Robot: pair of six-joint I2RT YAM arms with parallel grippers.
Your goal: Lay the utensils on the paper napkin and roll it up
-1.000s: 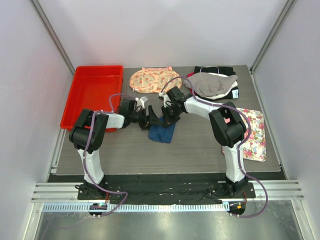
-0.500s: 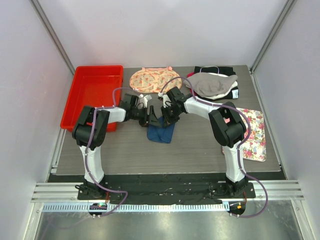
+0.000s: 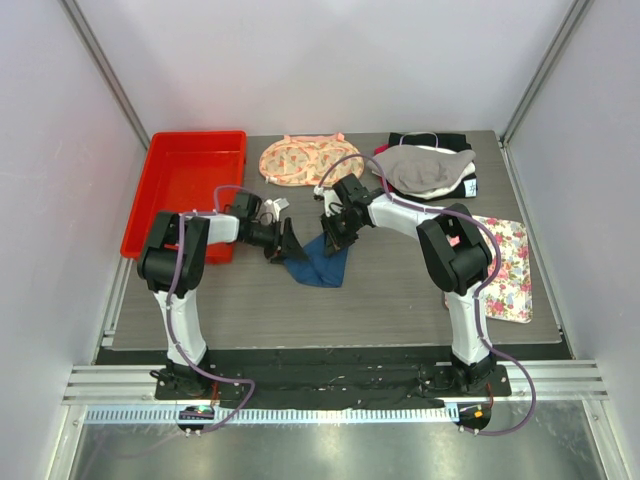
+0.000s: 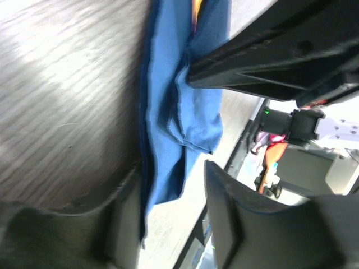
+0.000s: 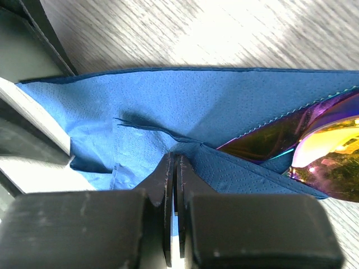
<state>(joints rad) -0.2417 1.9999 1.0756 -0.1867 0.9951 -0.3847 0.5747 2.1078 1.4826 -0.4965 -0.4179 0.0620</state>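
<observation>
the dark blue paper napkin (image 3: 322, 264) lies crumpled near the middle of the grey table (image 3: 400, 295), between the 2 claws. the right gripper (image 5: 174, 165) is pinched tight on a raised fold of it, both fingers pressed together with blue paper caught between them. just beside that fold the utensils (image 5: 314, 148) poke out from under a flap of the napkin, shiny purple and yellow and partly wrapped; i cannot tell how many there are. the left gripper (image 4: 171, 179) sits low at the napkin's other side with its jaws parted. 1 edge of the sheet hangs in the gap and brushes 1 finger, but nothing is clamped. a red tray (image 3: 180, 190) stands at the far left corner, well apart from the napkin. a peach floral cloth (image 3: 300, 160) lies along the back edge, and a grey cloth (image 3: 430, 170) is heaped on something black next to it. a white floral mat (image 3: 508, 270) rests by the right arm.
</observation>
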